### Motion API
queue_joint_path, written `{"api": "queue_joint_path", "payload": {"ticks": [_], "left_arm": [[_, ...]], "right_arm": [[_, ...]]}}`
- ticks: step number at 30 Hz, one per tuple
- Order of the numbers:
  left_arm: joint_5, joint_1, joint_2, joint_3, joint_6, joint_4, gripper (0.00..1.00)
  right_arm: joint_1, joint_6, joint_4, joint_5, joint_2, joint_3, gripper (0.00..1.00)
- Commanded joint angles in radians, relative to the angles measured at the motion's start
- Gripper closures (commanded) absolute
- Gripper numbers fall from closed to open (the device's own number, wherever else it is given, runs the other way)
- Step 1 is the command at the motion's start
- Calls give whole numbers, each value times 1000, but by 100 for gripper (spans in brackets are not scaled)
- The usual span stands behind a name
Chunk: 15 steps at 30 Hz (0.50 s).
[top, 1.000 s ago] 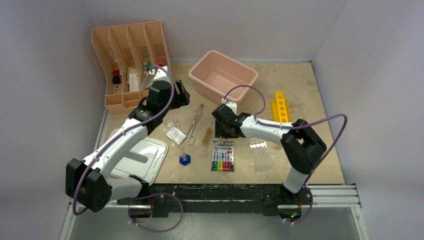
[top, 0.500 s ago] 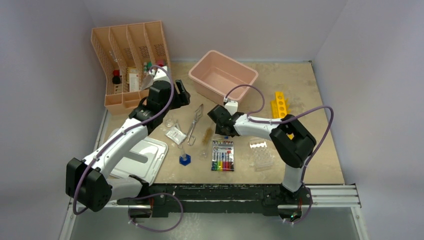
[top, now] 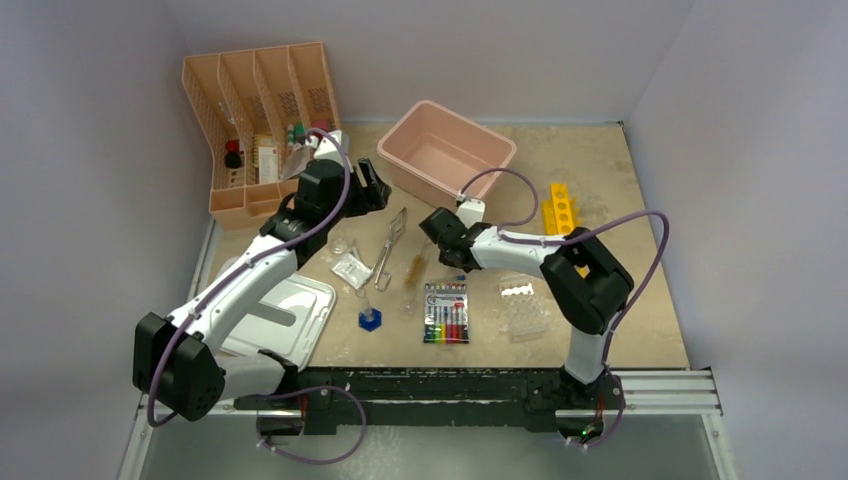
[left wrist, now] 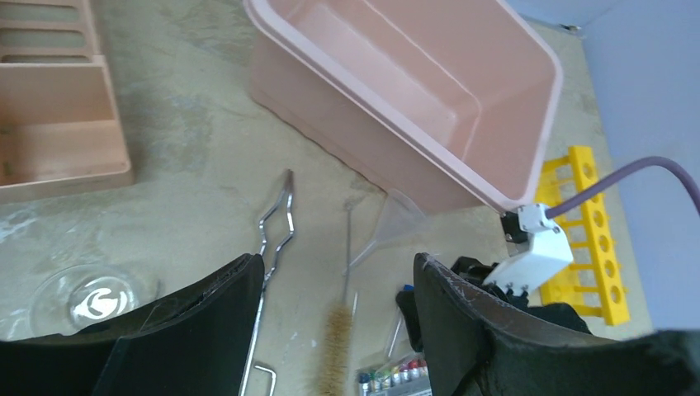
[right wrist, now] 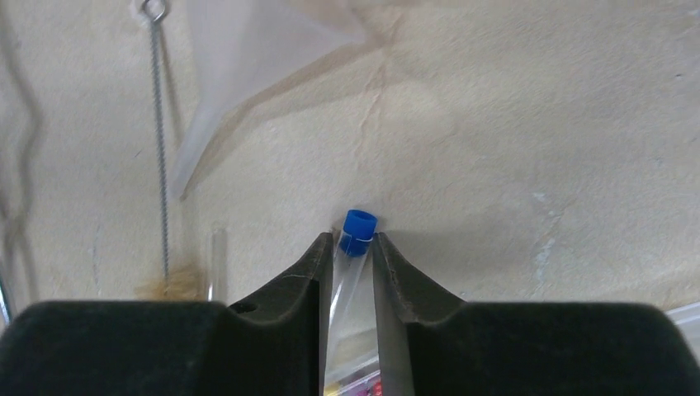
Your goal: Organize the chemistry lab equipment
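1. Right gripper (right wrist: 351, 247): fingers closed narrowly on a clear blue-capped tube (right wrist: 357, 224); cap protrudes past the tips.
2. Left gripper (left wrist: 334, 264): fingers spread wide above the metal tongs (left wrist: 276, 227) and brown bristle brush (left wrist: 334, 351).
3. Pink rectangular plastic bin (left wrist: 429, 91) stands beyond.

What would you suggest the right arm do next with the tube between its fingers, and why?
Probably lift it straight up. The right gripper looks shut on the blue-capped tube, which seems low over the table, with the brush and clear funnel close by, so a sideways move might knock them.
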Motion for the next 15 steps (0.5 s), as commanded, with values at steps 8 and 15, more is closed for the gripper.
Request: {"api": "queue_joint_path", "payload": {"ticks": [8, 15], "left_arm": [[196, -39, 48, 19, 5, 137, 34], [245, -68, 86, 18, -30, 168, 35]], "right_arm": [[-94, 133, 23, 93, -104, -100, 80], [-166, 125, 149, 26, -230, -204, 81]]}}
